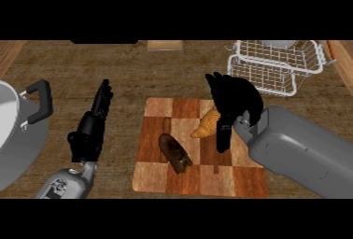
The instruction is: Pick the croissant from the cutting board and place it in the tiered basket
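Note:
The golden croissant [206,126] lies on the checkered wooden cutting board [200,179], at its upper right. My right hand [234,100] hovers over the croissant's right end and hides part of it. Its fingers stretch away from me and the thumb [223,136] points down along the croissant's near side; the hand is open. The white wire tiered basket [276,70] stands at the back right, beyond the board. My left hand [91,127] rests left of the board, open, with straight fingers pointing away.
A dark brown oblong food item [175,152] lies on the board's middle, just left of the croissant. A large grey pot [12,135] with a black handle [43,100] stands at the left edge. A small wooden block [165,45] sits at the back.

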`<state>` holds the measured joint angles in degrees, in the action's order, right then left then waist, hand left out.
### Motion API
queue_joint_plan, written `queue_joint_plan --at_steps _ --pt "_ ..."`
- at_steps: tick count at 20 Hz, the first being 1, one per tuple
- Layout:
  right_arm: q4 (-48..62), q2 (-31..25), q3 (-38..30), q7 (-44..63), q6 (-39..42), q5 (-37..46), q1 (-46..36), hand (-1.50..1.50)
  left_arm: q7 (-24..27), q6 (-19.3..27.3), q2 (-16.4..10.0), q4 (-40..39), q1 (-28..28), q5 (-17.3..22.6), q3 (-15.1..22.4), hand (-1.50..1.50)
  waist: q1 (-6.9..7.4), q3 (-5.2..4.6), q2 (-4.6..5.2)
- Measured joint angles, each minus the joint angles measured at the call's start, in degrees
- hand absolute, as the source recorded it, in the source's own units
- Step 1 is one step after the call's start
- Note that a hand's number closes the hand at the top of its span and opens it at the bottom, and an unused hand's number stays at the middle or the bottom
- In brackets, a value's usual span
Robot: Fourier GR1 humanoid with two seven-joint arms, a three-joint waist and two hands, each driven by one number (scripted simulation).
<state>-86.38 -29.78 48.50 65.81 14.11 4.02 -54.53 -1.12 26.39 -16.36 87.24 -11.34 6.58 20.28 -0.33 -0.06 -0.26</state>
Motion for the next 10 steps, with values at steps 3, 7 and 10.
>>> queue_joint_plan --at_steps 3,7,10 --pt "-0.2 -0.1 -0.1 -0.4 -0.3 1.1 2.4 -1.50 -0.1 -0.4 0.2 0.2 0.2 -0.1 -0.4 0.00 -0.02 0.01 0.02" --pt "0.3 1.0 -0.8 -0.8 -0.5 2.3 4.8 -1.50 -1.3 -0.6 0.4 1.3 0.2 -0.9 -0.6 0.00 0.16 0.03 0.05" --pt "0.7 1.5 -2.4 -1.9 -0.1 3.2 5.8 -1.50 -1.7 -0.7 0.6 2.6 1.3 -1.8 -0.5 0.00 0.32 0.03 0.08"
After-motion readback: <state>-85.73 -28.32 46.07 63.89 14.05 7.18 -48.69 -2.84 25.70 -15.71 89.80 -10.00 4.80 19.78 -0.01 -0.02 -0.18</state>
